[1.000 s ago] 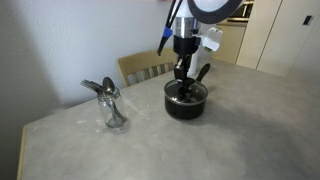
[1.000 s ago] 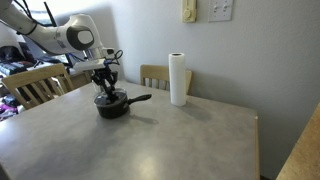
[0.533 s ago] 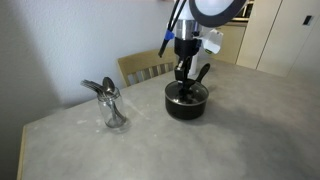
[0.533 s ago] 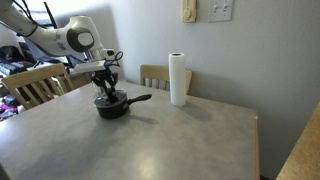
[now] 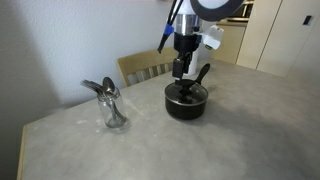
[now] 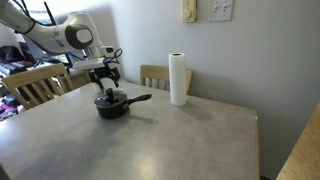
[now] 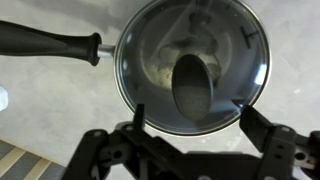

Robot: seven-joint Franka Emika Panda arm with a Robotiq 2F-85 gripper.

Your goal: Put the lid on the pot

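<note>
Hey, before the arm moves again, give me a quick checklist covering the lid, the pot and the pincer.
1. Lid seated on pot: ok, it covers the rim all round.
2. Pincer open: ok, jaws stand apart either side of the knob.
3. Pincer off the knob: ok, a gap shows in an exterior view.
4. Pot handle free of the pincer: ok.
5. Glass of spoons apart from the pot: ok.
6. Lid perfectly level: cannot tell.
</note>
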